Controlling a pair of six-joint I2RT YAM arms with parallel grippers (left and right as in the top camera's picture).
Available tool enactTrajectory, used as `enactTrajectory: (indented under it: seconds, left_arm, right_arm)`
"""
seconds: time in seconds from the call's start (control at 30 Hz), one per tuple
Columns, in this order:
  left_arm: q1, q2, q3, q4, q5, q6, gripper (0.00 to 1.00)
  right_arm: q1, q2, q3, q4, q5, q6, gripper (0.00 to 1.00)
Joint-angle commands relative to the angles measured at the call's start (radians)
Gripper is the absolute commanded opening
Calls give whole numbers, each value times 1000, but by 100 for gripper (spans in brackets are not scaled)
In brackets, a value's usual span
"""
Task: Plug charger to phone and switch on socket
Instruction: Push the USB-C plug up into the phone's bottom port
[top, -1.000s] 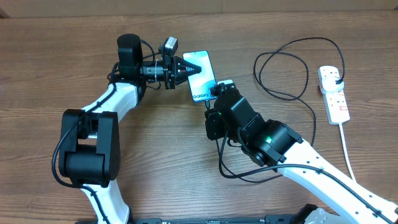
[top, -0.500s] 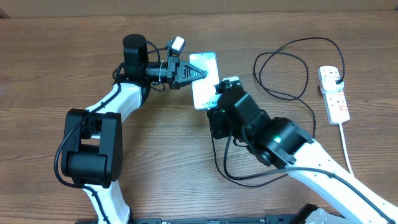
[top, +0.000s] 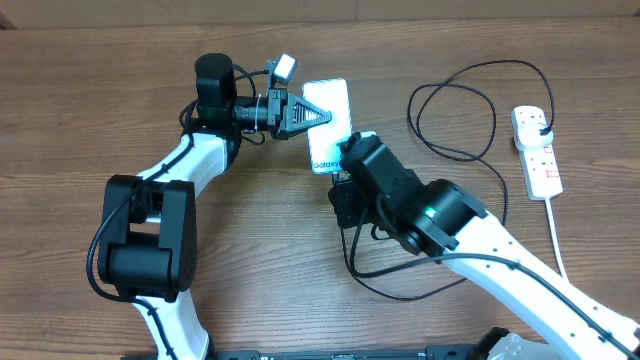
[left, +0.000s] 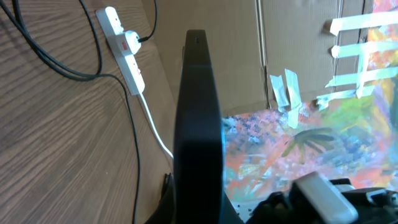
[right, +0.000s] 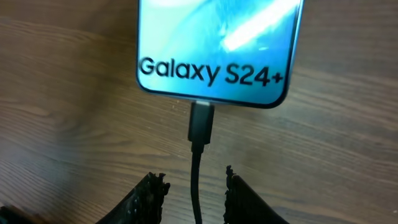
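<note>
Phone (top: 330, 125) held in the air above the wooden table (top: 80, 110), screen up, toward the far middle of the surface, with the "Galaxy S24+" lettering at the end turned toward the right arm. In the right wrist view the plug (right: 201, 123) of the black cable (top: 455, 105) is seen seated in the port at that end. The right gripper (right: 194, 196) is held just behind the plug with its jaws apart; the cable is passed through the gap between the two fingertips (right: 149, 196) and is touched by neither. The left gripper (top: 322, 115) is closed on the phone from its left side. In the overhead view its fingers are seen tapering to a single point above the screen, and in the left wrist view only a dark slab is shown edge-on; these jaws are closed. A stretch of the cable is seen curving on the table beneath the right arm, and loose loops are spread to the right of the phone. The power strip (top: 537, 150) is placed well apart from the phone, near the right edge. A white adapter (top: 541, 122) is plugged into the outlet at its far end, and a thick white cord (top: 556, 235) is trailed from its near end toward the front.
</note>
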Motion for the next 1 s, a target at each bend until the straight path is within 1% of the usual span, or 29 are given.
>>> enactTrajectory:
  seconds: [0.0,0.17,0.3,0.47,0.6,0.73,0.8,0.97]
  left_arm:
    - [-2,3,14,8,-10,-19,4]
    - [-2,3,14,8,-24,-42,4]
    - [-2,3,14,8,-24,-57,4]
    - [-2,3,14,8,-13,-57,4]
    - [-2,3,14,8,-13,-57,4]
    - [-2,3,14,8,-11,-56,4]
    - [-2,3,14,8,3,-51,4]
    - [-2,3,14,8,52,-25,4]
  right_arm:
    - [2,21,-5,0,-29,24,35]
    - [26,40,-5,10,-19,24,34]
    - [48,77,-5,19,66,25,27]
    - [50,91,-5,64,115,24,24]
    - [50,91,-5,66,114,24,24]
    - [50,91,-5,69,115,24,6]
    - [50,91,-5,78,115,24,4]
    - [50,91,-5,103,141,23,4]
